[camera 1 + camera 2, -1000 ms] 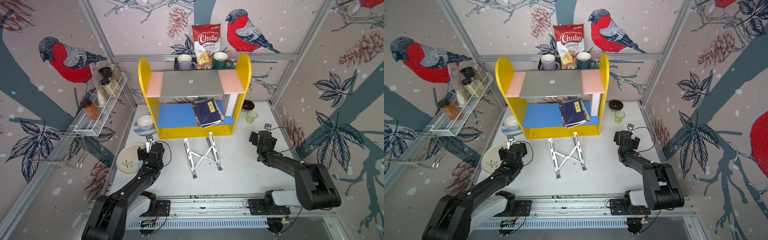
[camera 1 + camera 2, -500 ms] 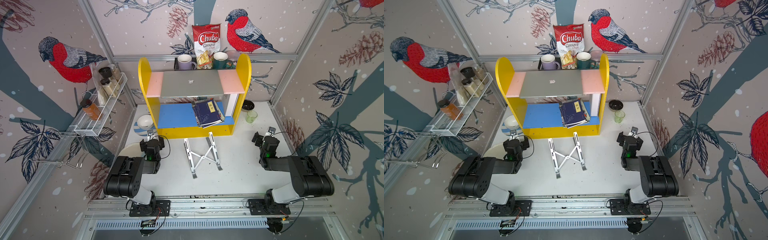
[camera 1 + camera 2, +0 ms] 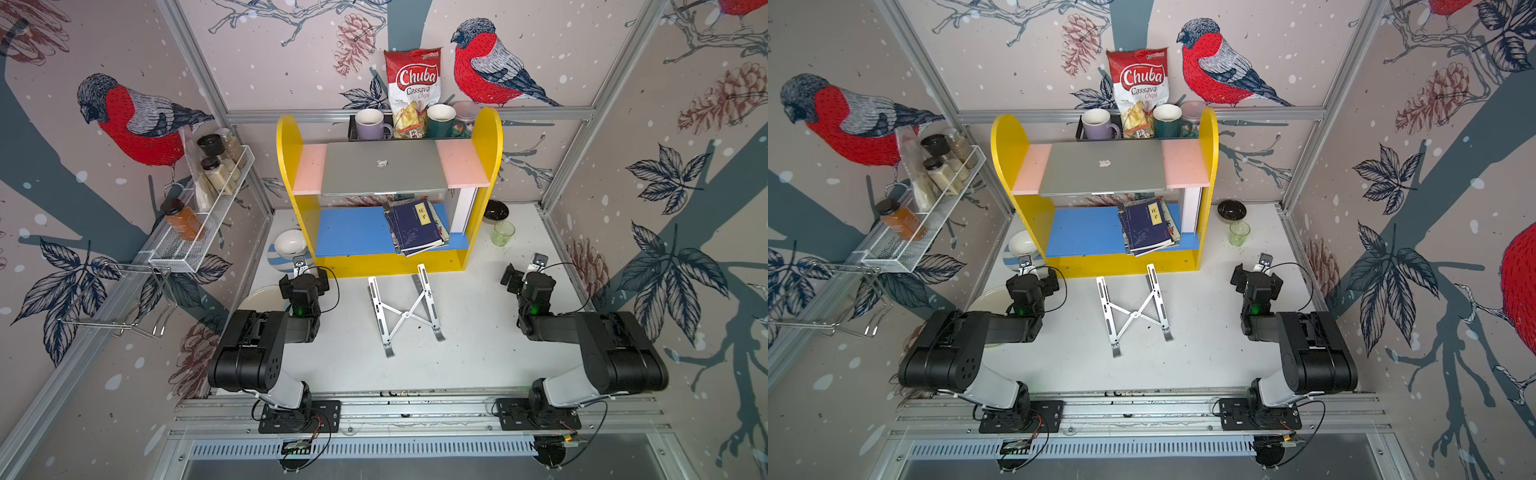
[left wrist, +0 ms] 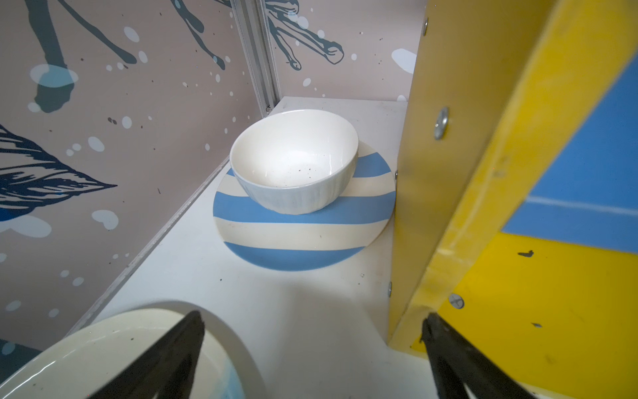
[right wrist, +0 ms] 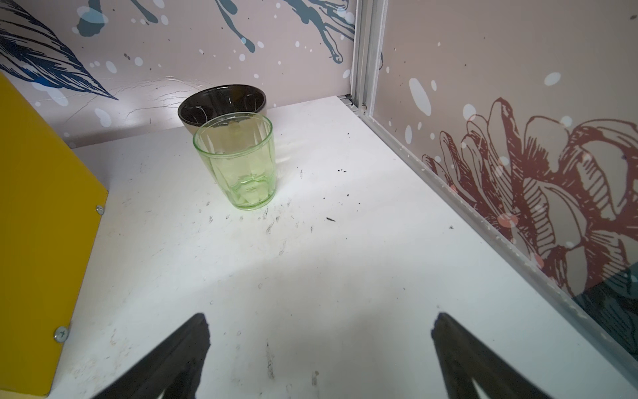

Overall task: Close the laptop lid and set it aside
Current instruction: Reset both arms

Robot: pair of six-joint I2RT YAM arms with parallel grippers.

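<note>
Left arm [image 3: 266, 345], right arm [image 3: 598, 349] folded low — laptop [image 3: 384, 168] reaches shelf's [image 3: 309, 168] front edge.

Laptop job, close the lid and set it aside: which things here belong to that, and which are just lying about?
Belongs: laptop; laptop lid, already shut; yellow shelf holding it; left claw and right claw, both open and empty.
Lying about: folding stand; striped plate; white bowl; green glass; black bowl; books; chips bag.
</note>
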